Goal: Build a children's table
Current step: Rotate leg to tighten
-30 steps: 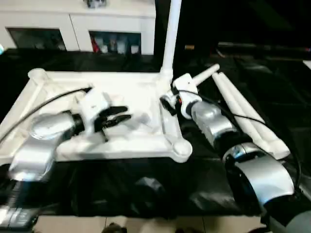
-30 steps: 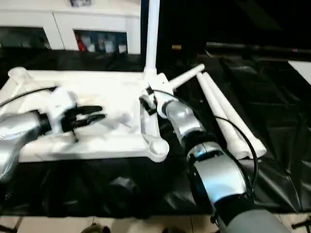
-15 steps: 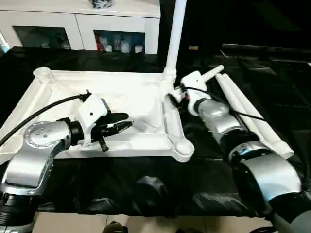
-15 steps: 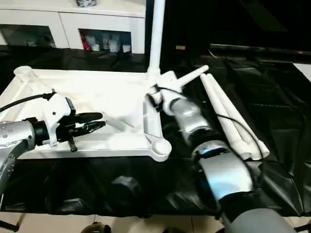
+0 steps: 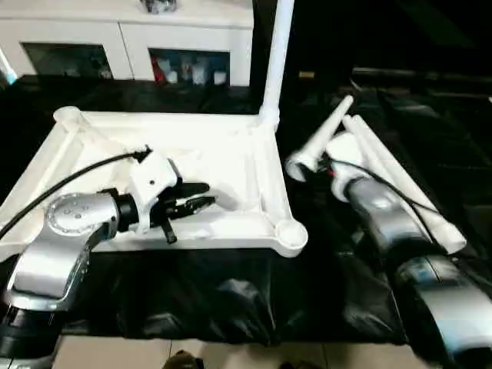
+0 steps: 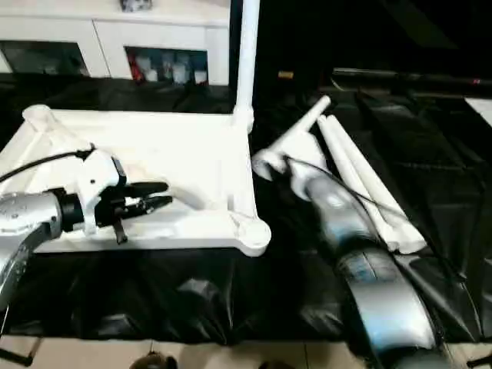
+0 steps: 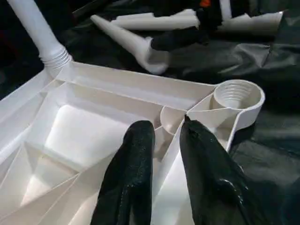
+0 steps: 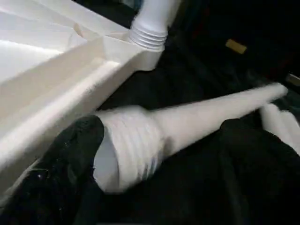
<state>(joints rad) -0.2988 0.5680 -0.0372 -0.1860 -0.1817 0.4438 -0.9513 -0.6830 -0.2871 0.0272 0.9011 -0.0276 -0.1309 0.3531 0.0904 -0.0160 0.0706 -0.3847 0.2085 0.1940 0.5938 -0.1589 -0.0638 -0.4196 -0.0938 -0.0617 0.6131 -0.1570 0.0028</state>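
Note:
The children's table top lies upside down, ribs up, on black cloth. One white leg stands upright in its far right corner socket. My left gripper hovers slightly open above the ribs near the front edge, not far from the empty front right socket. My right gripper is open to the right of the top. The threaded thick end of a second leg lies between its fingers, against one finger and apart from the other. Two more legs lie side by side further right.
A white cabinet with glass doors stands behind the work surface. Black cloth covers the surface to its front edge, with pale floor below. A black cable arcs over my left forearm. The far left socket is empty.
My right gripper has drawn back from the table top's far right corner. The loose leg's thick end swung toward the front with it. My left gripper stays above the ribs.

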